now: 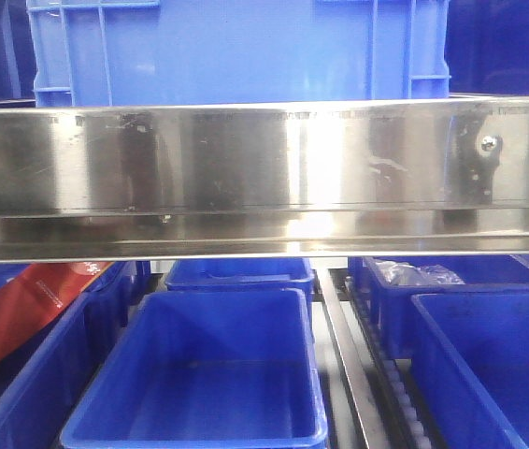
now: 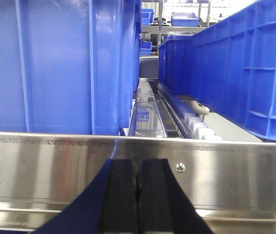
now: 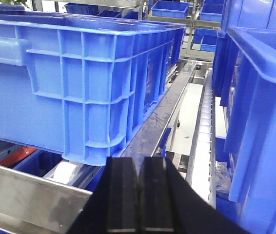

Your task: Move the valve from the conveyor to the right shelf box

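Note:
No valve and no conveyor belt show in any view. My left gripper (image 2: 138, 168) is shut and empty, its black pads pressed together in front of the shelf's steel front rail (image 2: 55, 165). My right gripper (image 3: 139, 165) is shut and empty too, held above the steel rail (image 3: 26, 200) between a large blue crate (image 3: 79, 83) on the left and another blue crate (image 3: 260, 122) on the right. Neither gripper shows in the front view, which faces the steel rail (image 1: 246, 178) with blue shelf boxes (image 1: 208, 383) below it.
A blue crate (image 1: 236, 47) stands on the upper shelf above the rail. Below are several blue boxes: one holds a red packet (image 1: 21, 309), one at the back right holds a clear plastic bag (image 1: 419, 274). Roller tracks (image 3: 204, 126) run between crates.

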Tool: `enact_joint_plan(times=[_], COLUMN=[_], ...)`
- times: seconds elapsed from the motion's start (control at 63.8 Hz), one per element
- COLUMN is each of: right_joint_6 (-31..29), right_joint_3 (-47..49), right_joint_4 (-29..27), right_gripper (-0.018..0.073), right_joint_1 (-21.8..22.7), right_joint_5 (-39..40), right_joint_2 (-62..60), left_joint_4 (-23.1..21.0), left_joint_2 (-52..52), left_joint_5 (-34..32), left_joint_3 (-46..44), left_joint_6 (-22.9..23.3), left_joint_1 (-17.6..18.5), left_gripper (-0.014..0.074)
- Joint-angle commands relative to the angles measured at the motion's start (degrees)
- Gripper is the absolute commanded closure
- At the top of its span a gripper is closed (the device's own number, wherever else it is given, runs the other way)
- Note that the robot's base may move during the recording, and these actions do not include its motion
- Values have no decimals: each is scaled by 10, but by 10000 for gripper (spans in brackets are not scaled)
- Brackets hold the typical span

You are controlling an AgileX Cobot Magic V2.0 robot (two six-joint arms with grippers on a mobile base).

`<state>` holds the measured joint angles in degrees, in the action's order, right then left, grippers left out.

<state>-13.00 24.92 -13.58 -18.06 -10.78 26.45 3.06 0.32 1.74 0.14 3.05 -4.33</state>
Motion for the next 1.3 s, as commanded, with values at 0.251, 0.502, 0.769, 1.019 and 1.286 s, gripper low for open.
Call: enact_joint_plan(times=[0.251,0.502,0.769,1.019,1.286], right_joint_6=[-4,84,113,117,117], right_joint_3=[-1,-32,-134,-229,-249], right_joint_4=[4,85,85,85,97], right_gripper=[713,713,713,713,713], right_joint_1=[3,63,187,200,165], right_joint_5=[18,33,33,52,50], right_joint_2=[-3,-45,-170,-265,-265], left_joint_4=[-3,-3,-3,-3,-3], left_joint_2=[-3,-3,-3,-3,-3], left_joint_5=[-11,-11,-11,-11,-11], left_joint_3=[-1,-1,-1,-1,-1], left_joint_6=[4,4,4,4,4], left_joint_1=[0,0,0,0,0], left_gripper=[707,707,707,707,707])
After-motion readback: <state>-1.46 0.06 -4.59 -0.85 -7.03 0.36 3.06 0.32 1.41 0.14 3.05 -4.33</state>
